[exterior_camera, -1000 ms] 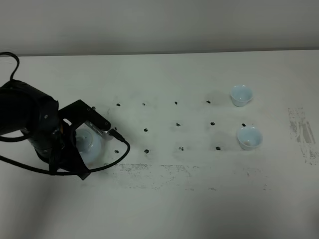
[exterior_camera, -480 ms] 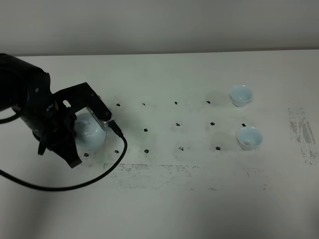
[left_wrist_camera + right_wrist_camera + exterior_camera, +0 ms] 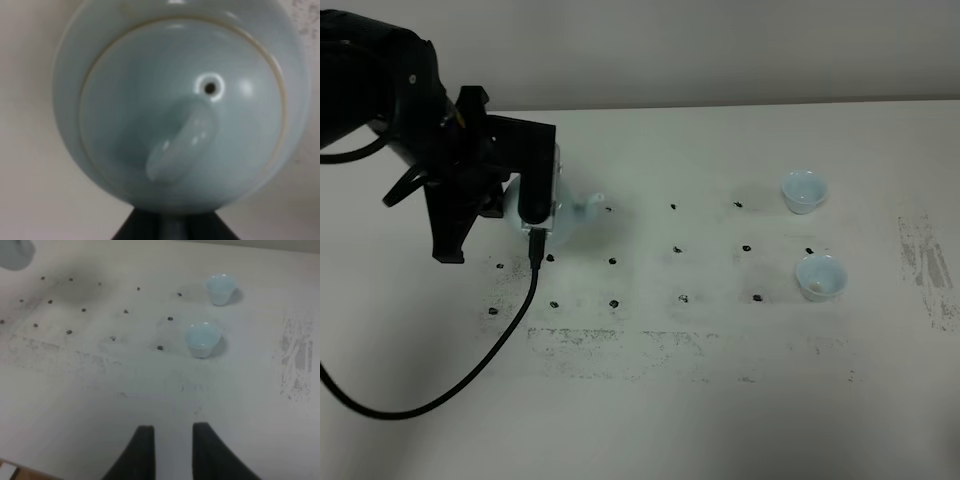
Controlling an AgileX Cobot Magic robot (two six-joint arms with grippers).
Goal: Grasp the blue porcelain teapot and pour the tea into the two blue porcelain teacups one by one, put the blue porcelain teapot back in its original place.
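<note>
**A:** Where is the teapot (image 3: 570, 216)?

**B:** Over the far left of the table (image 3: 720, 420). The left gripper (image 3: 172, 231) holds it, pinching the handle, and the spout points right.

**A:** And the right gripper (image 3: 173, 432)?

**B:** It hangs over the near side of the table, fingers drawn in, with nothing between them.

**A:** The cups?

**B:** Both are upright on the right, well apart from the teapot. The far cup (image 3: 804, 190) and the near cup (image 3: 819, 275) sit near each other.
</note>
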